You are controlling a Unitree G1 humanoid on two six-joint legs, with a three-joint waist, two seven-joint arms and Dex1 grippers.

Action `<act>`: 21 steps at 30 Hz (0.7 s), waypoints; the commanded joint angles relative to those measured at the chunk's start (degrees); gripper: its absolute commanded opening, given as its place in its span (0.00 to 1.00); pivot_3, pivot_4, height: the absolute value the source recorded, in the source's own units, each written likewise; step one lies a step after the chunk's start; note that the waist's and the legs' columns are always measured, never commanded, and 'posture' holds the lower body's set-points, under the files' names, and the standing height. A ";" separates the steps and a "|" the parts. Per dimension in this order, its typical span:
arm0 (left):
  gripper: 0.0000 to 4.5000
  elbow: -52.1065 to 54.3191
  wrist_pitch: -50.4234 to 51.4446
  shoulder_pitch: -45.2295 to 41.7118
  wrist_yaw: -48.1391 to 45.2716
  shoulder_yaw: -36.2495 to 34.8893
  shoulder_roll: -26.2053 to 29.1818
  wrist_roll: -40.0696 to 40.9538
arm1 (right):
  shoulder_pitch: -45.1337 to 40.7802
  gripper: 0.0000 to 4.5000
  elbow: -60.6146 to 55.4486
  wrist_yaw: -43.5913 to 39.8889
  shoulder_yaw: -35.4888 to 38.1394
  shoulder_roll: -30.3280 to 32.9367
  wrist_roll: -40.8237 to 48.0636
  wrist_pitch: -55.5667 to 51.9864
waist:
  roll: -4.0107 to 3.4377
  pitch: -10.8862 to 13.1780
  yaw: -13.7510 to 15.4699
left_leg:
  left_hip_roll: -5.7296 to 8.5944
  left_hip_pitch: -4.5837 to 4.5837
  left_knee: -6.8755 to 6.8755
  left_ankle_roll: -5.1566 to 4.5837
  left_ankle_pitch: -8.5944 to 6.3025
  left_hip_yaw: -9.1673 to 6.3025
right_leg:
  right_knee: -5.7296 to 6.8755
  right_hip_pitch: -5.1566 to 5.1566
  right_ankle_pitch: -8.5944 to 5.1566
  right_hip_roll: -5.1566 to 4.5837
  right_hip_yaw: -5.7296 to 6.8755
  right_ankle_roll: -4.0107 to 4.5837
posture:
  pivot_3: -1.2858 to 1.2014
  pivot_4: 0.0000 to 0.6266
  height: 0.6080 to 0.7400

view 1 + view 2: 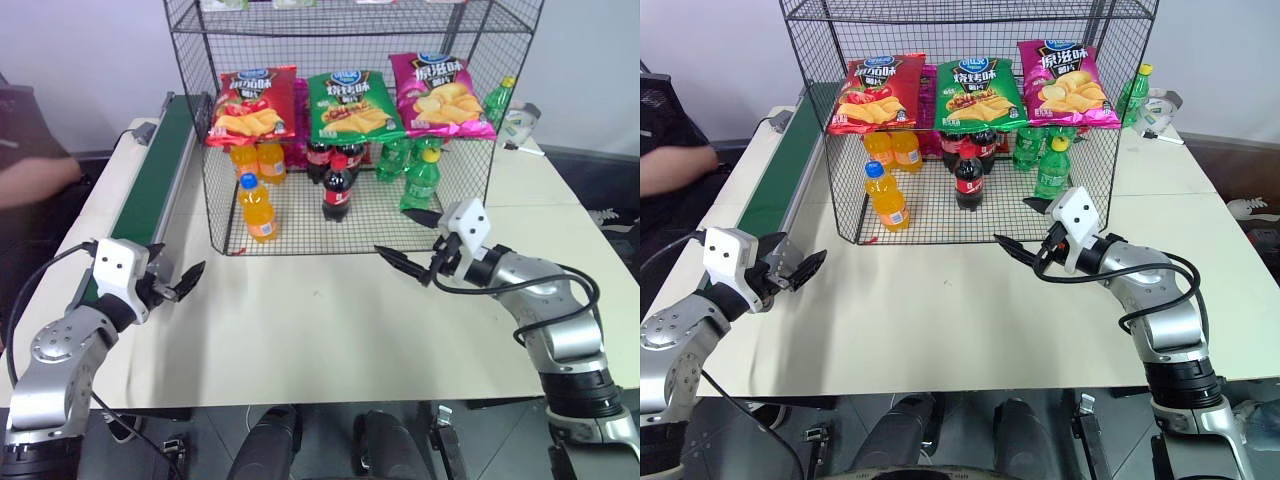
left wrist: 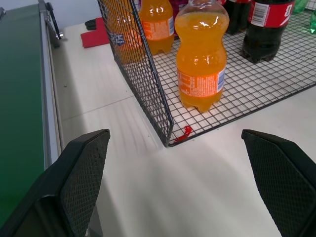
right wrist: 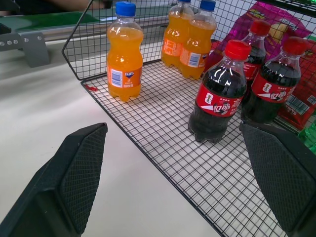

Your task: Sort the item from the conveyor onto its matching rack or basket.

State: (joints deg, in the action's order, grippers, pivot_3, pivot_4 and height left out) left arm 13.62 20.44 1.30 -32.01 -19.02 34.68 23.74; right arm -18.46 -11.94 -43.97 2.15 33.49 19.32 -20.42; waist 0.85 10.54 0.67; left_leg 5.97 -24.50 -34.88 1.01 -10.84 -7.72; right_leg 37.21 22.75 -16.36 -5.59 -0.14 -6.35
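Observation:
An orange soda bottle [image 1: 258, 207] with a blue cap stands upright inside the black wire rack [image 1: 310, 250], on the bottom tier near its front left corner. Two more orange bottles [image 1: 258, 160] stand behind it. The dark-green conveyor [image 1: 160, 175] runs along the table's left side, beside the rack. My left gripper [image 1: 175, 272] hovers open near the conveyor's near end, holding nothing. My right gripper [image 1: 397, 232] is open and holds nothing, just in front of the rack's right half. In the left wrist view the orange bottle [image 2: 201, 54] stands behind the rack's corner.
Red [image 1: 253, 105], green [image 1: 352, 105] and pink [image 1: 438, 95] crisp bags hang across the rack's front. Cola bottles [image 1: 337, 187] and green bottles [image 1: 420, 180] stand inside. A person's hand [image 1: 35, 180] rests left of the conveyor. A green bottle [image 1: 497, 100] stands on the table at the far right.

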 commanded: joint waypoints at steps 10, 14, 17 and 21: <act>0.99 1.21 -0.59 -0.27 0.53 -1.84 0.79 -0.52 | 0.22 1.00 -1.94 0.55 0.42 -1.18 0.43 0.87 | 0.00 0.00 0.00 | 0.00 0.00 0.00 0.00 0.00 0.00 | 0.00 0.01 0.00 0.00 0.00 0.00 | 0.52 0.24 1.00; 0.99 0.96 -0.68 -0.52 0.85 -1.97 0.78 -0.72 | 0.07 1.00 -1.66 0.78 0.30 -1.48 0.44 0.76 | 0.00 0.00 0.01 | 0.00 0.00 0.00 0.00 0.00 0.00 | 0.00 0.02 0.00 0.00 0.00 0.00 | 0.52 0.24 1.00; 0.99 0.46 -1.34 -0.88 1.81 -2.10 0.53 -1.53 | -0.16 1.00 -1.43 0.95 0.18 -1.92 0.68 0.56 | 0.00 0.00 0.00 | 0.00 0.00 0.01 0.00 0.00 0.00 | 0.00 0.02 0.00 0.00 0.00 0.00 | 0.52 0.24 1.00; 0.99 0.39 -0.39 -1.19 2.40 -1.90 0.40 -1.50 | -0.83 1.00 -0.90 1.37 -0.14 -2.55 0.48 0.35 | 0.00 0.00 0.00 | 0.00 0.00 0.01 0.00 0.00 0.00 | 0.00 0.02 0.00 0.00 0.00 0.00 | 0.52 0.24 1.00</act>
State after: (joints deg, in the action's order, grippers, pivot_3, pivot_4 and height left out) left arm 13.51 20.52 0.83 -30.01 -19.28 34.71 22.14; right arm -18.21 -11.96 -43.00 1.62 31.37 19.31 -20.50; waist 0.84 10.54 0.66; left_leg 5.97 -24.50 -34.88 1.01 -10.84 -7.72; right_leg 37.21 22.78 -16.35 -5.58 -0.14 -6.36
